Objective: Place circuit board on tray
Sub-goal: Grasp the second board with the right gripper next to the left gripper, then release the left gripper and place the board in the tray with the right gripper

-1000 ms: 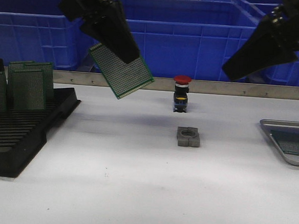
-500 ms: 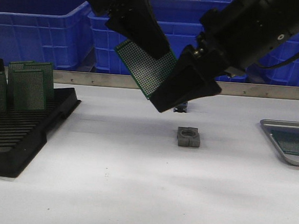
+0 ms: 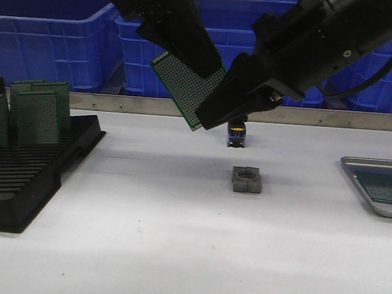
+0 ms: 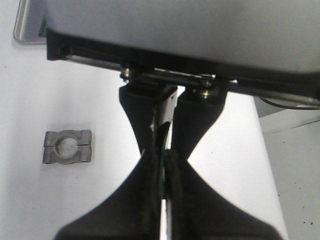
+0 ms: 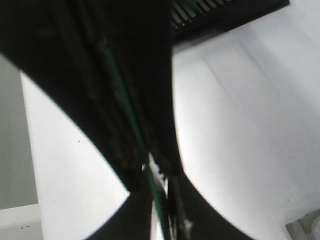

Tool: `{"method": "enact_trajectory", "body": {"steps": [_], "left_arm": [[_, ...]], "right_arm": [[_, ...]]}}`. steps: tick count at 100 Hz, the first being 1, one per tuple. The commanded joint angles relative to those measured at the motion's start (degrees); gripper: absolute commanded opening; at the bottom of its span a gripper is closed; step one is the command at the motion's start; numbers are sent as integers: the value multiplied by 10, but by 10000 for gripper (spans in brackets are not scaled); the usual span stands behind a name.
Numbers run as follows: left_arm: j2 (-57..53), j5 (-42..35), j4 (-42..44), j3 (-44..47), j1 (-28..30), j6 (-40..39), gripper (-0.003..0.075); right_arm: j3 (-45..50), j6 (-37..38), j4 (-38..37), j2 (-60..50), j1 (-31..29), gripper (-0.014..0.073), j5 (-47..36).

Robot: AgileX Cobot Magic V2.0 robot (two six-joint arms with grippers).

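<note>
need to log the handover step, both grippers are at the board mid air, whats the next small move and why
Probably open the left gripper. The circuit board hangs above the table, and the right gripper looks closed on its lower edge. Only the right arm's side holds the tray.

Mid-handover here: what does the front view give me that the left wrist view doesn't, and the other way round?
Only the front view shows the black rack with spare boards, the blue bins, the right claw at the circuit board's lower corner, and the board's face.

Only the left wrist view shows the left claw pinching the circuit board edge-on.

Both show the grey clamp block on the table and part of the tray.
</note>
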Motion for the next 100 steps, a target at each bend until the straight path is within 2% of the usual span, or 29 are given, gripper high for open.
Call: {"method": "enact_trajectory", "body": {"steps": [1, 8, 15, 22, 34, 41, 47, 68, 81, 100], "left_arm": [[-30, 24, -41, -17, -5, -11, -19], [-30, 24, -43, -17, -5, -11, -9], [-30, 24, -43, -17, -5, -11, 57], [-30, 24, -43, -17, -4, -11, 183], [-30, 24, -43, -18, 0, -11, 444], [-30, 24, -39, -28, 5, -11, 531], [-30, 23, -38, -37, 11, -11, 554], [-30, 23, -38, -59, 36, -12, 554], [-30, 23, -38, -59, 41, -12, 554], [-30, 23, -40, -59, 41, -12, 550]], "right_arm": [[-17, 4, 35, -21, 0, -67, 5], [-17, 4, 35, -21, 0, -69, 5], [-17, 4, 35, -21, 0, -69, 6], [-17, 4, 35, -21, 0, -69, 8], [-17, 22, 35, -21, 0, -69, 19], [-17, 45, 34, -21, -2, -69, 24], [-15, 68, 34, -20, -9, -69, 33], [-2, 123, 25, -15, -72, -69, 82], [13, 155, 22, -15, -145, -69, 73], [35, 159, 21, -15, -274, -69, 23]]}}
